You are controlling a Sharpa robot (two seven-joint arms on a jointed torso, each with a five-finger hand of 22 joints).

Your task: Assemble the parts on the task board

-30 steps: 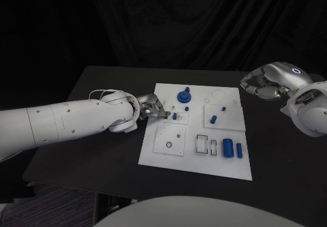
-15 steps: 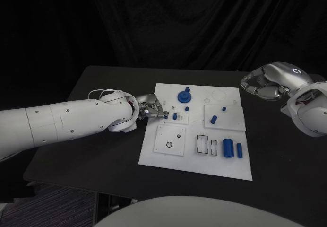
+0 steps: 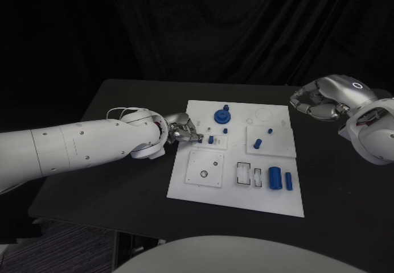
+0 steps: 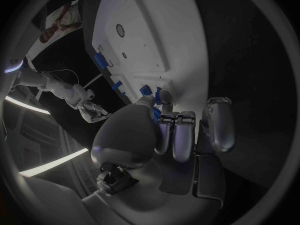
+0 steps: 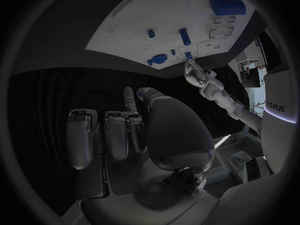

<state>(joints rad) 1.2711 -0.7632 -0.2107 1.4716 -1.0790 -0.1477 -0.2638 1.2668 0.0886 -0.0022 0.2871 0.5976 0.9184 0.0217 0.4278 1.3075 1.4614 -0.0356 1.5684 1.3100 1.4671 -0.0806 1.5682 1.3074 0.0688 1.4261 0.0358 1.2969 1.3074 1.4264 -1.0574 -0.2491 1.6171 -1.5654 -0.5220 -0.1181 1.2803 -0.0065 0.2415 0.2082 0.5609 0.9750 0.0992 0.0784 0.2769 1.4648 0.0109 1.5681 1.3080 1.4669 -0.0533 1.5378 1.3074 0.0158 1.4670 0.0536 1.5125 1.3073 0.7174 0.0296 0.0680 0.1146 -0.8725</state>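
The task board (image 3: pixel 234 196) lies mid-table (image 3: pixel 123 187), left hand (image 3: pixel 182 129) at its left edge.

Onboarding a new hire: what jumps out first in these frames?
The white task board mid-table, dotted with blue parts, the biggest a thick blue cylinder by its near right corner. Next, the left hand, fingers at a small blue part on the board's left edge. The right hand hangs off the board's far right corner.

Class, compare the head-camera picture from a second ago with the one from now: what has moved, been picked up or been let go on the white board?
Nothing has visibly changed. The left hand stays at the task board's left edge, its fingertips at a small blue part. The right hand stays raised off the board's far right corner, holding nothing. The other blue parts lie where they were.
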